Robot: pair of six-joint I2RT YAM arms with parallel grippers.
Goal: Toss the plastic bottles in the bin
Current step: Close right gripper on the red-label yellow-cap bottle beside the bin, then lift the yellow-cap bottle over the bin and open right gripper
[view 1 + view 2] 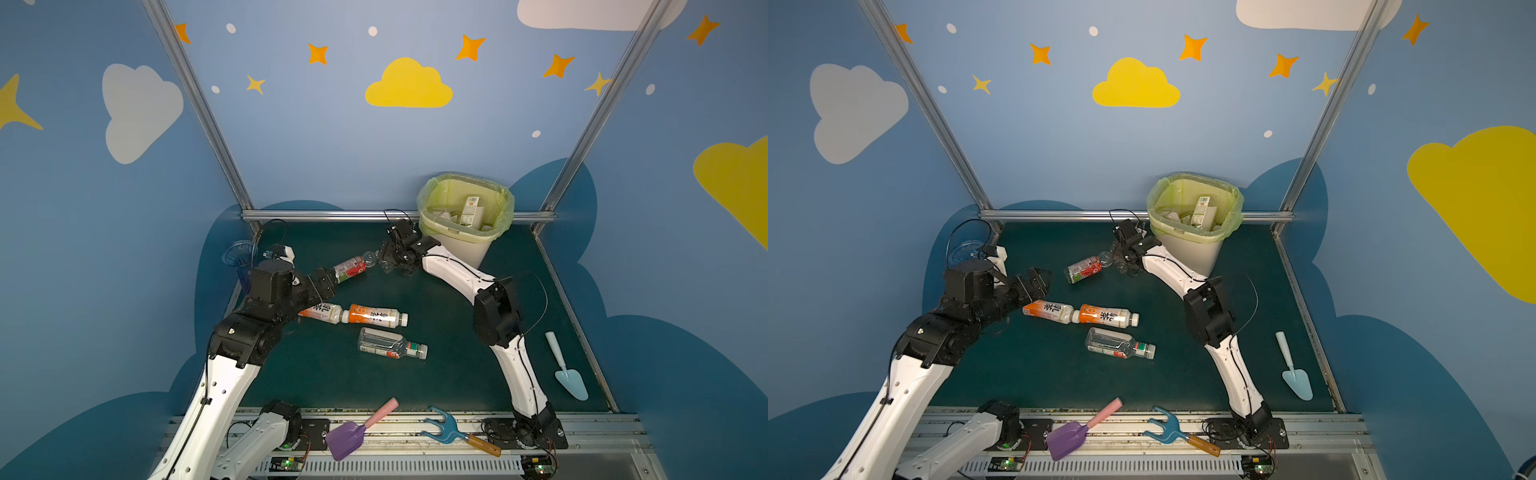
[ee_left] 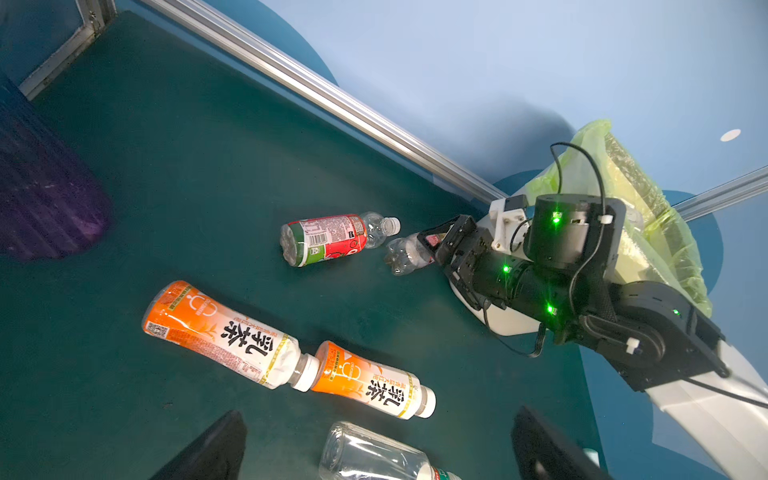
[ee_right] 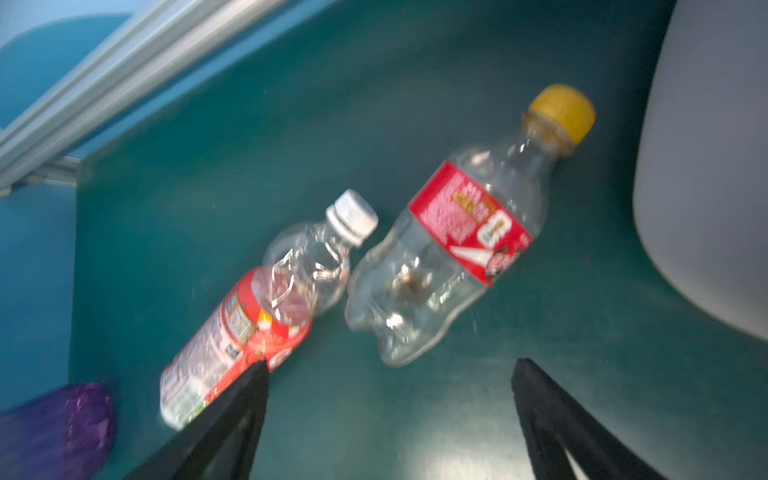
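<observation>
The cream bin (image 1: 457, 245) with a yellow-green liner stands at the back right with cartons inside. Several plastic bottles lie on the green mat: a red-and-green labelled one (image 1: 351, 268), two orange-labelled ones (image 1: 322, 312) (image 1: 376, 314) and a clear one with a green-striped neck (image 1: 390, 343). A clear red-labelled bottle with a yellow cap (image 3: 449, 257) lies beside the bin. My right gripper (image 3: 390, 365) is open just short of this bottle's base, nothing between its fingers. My left gripper (image 2: 380, 413) hovers open and empty over the orange-labelled bottles.
A blue-purple ribbed vase (image 1: 239, 255) stands at the back left corner. A pale blue trowel (image 1: 567, 370) lies at the right edge; a purple shovel (image 1: 357, 430) and a blue fork (image 1: 446, 428) lie on the front rail. A metal rail (image 1: 332, 215) runs along the back.
</observation>
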